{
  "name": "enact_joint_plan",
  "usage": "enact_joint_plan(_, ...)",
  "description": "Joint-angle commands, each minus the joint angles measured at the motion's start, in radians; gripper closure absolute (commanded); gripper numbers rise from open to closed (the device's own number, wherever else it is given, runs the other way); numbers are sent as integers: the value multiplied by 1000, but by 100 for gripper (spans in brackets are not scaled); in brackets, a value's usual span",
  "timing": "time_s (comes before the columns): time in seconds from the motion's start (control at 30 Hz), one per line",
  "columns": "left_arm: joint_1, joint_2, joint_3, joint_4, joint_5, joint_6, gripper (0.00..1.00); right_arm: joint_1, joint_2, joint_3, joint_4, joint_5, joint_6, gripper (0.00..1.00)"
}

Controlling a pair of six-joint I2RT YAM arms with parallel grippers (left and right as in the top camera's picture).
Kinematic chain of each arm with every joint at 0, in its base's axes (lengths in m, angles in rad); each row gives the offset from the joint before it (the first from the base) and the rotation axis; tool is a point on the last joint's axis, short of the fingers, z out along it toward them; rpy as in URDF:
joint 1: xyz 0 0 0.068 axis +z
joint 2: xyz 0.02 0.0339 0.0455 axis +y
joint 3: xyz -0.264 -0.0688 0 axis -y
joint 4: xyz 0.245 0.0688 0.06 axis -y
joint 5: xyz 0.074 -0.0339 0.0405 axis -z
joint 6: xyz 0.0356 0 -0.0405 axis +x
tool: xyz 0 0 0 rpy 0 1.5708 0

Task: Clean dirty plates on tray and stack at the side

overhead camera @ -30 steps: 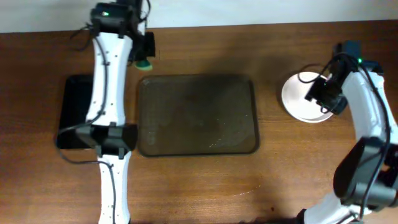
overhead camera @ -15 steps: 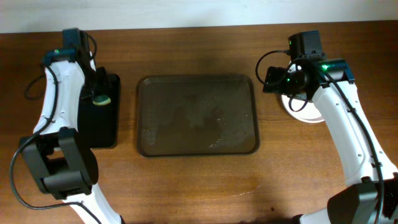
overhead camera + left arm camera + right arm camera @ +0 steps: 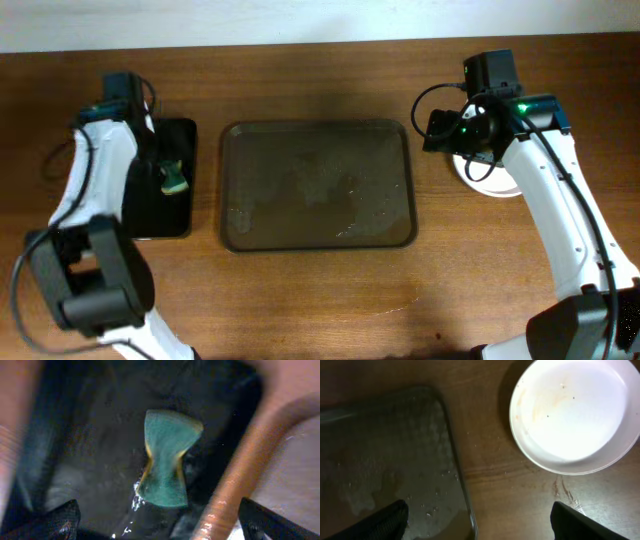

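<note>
The brown-grey tray (image 3: 318,185) lies mid-table, wet, with nothing on it; its right edge (image 3: 385,460) shows in the right wrist view. A white plate (image 3: 575,410) with a faint orange smear sits on the wood to the tray's right, and in the overhead view the plate (image 3: 487,183) is partly hidden under the right arm. My right gripper (image 3: 438,130) (image 3: 482,522) hovers open between tray and plate, holding nothing. My left gripper (image 3: 160,152) (image 3: 160,525) is open above a green sponge (image 3: 167,460) (image 3: 173,180).
The sponge lies loose on a glossy black tray (image 3: 160,205) left of the brown-grey tray. Water drops sit on the black tray (image 3: 90,475) near the sponge. Bare wooden table runs along the front, and the table's far edge meets a pale wall.
My left arm swung from the tray's back-left corner to the black tray, opened and let go of the sponge, which now lies there. My right gripper left the plate, moved left and opened wider.
</note>
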Motion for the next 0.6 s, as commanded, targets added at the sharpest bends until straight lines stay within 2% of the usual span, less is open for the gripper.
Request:
enact_joint_plan(0.0,3,-239,105,-19,3,-2,1,11,-106,114,-53,3,-7,9)
enact_joint_plan(0.07,3,-323,105,-19,3,-2,1,11,-199,132,-105,6,-10,9)
enact_joint_plan(0.17,3,-336,105,-19,3,-2,1,11,-335,132,-180,13,-26,8)
enact_joint_plan(0.23,3,-336,105,-19,3,-2,1,11,-460,132,-289,13,-29,2)
enact_joint_plan(0.27,3,-336,105,-19,3,-2,1,11,-526,132,-351,5,-28,2)
enact_joint_plan(0.43,3,-336,105,-19,3,-2,1,11,-592,129,-381,34,-32,2)
enact_joint_plan(0.5,3,-336,105,-19,3,-2,1,12,-582,82,-344,87,-32,2)
enact_joint_plan(0.57,3,-336,105,-19,3,-2,1,11,-630,-62,-152,119,-52,2)
